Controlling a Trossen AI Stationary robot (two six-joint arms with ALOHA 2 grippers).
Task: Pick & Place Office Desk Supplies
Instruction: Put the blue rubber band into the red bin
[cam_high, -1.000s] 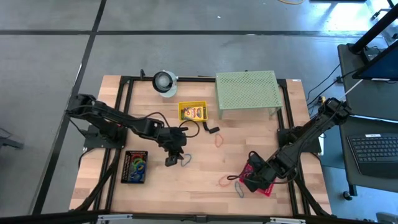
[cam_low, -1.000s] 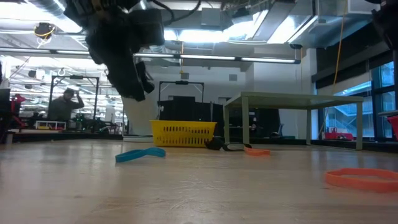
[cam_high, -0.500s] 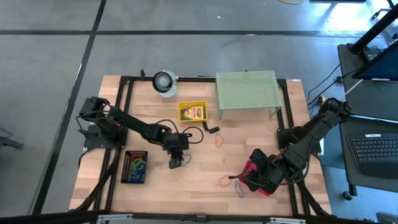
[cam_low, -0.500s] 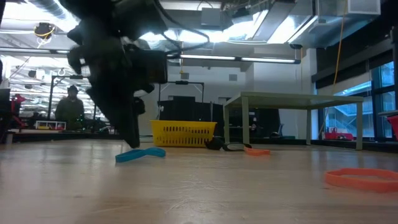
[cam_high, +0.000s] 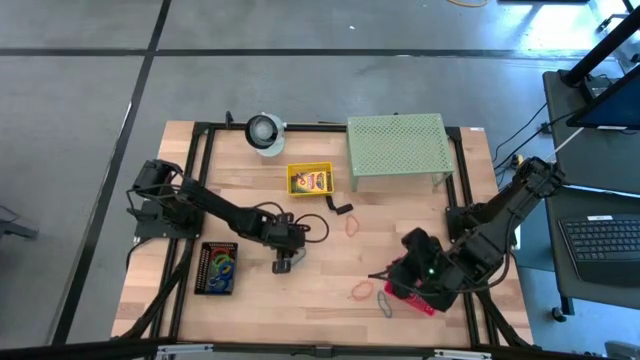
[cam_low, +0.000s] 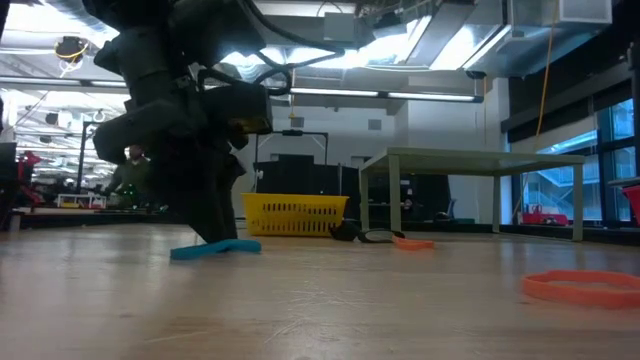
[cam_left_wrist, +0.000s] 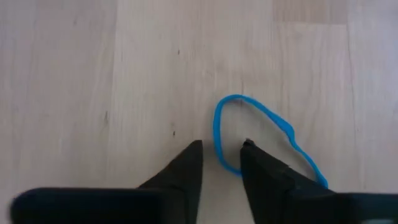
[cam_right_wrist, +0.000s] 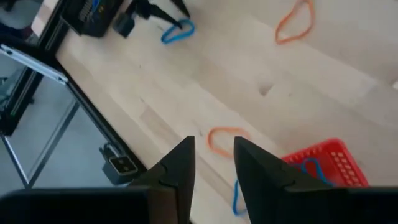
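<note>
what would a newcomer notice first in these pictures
Probably the left gripper, down at the table's middle with its jaws set either side of one strand of a blue rubber band lying flat on the wood. Next, the big pale green perforated stand at the far edge, with a yellow basket beside it. The right gripper hangs above a red basket at the near right.

One crayon box, two orange bands, one blue band

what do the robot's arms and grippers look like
Both arms are dark, near black, built of jointed segments with loose black cables looping beside them. The left gripper and right gripper each end in two dark fingers tapering to wedge-shaped tips. No markings are legible.
</note>
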